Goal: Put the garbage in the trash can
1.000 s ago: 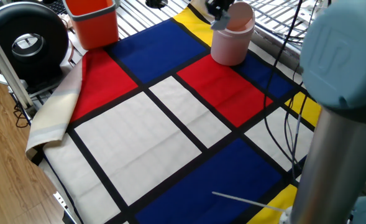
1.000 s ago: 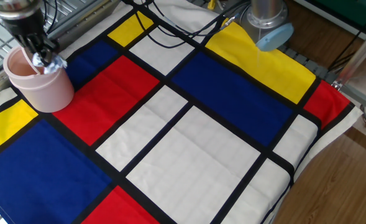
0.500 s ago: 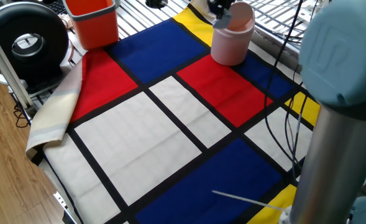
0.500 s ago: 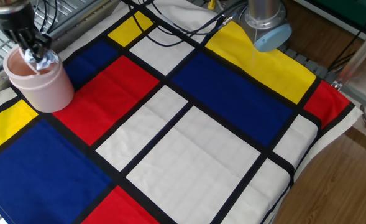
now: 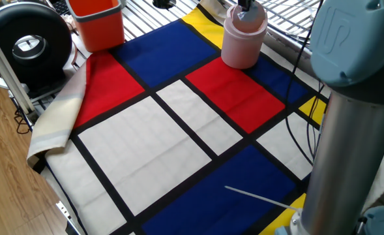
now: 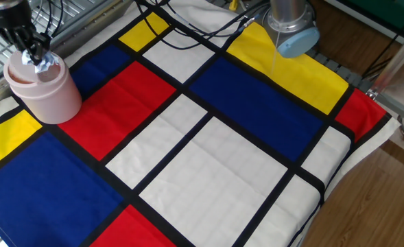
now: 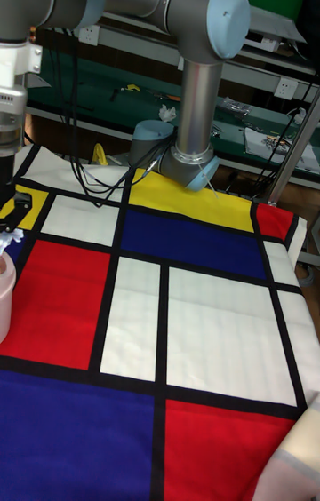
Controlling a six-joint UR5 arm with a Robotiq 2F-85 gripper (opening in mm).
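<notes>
The trash can point(image 5: 242, 42) is a pale pink cylinder at the far corner of the checked cloth, on the edge of a red square. It also appears in the other fixed view point(image 6: 44, 92) and at the left edge of the tall view point(image 7: 4, 297). My gripper point(image 6: 31, 53) hangs just over its open top, shut on the garbage point(image 6: 44, 63), a small crumpled white-grey wad at rim height. The one fixed view has the gripper point(image 5: 244, 8) and the garbage point(image 5: 244, 15) over the can's mouth. The tall view shows the wad point(image 7: 9, 240) just above the can.
An orange square bin point(image 5: 99, 23) stands at the far left corner, beside a black round device point(image 5: 27, 42). The arm's grey base column point(image 5: 348, 130) fills the right foreground. Black cables point(image 6: 188, 27) cross the cloth near the base. The cloth's left edge point(image 5: 55, 130) hangs folded.
The gripper has carried the garbage from beside the can's rim to over its opening. The can has not moved.
</notes>
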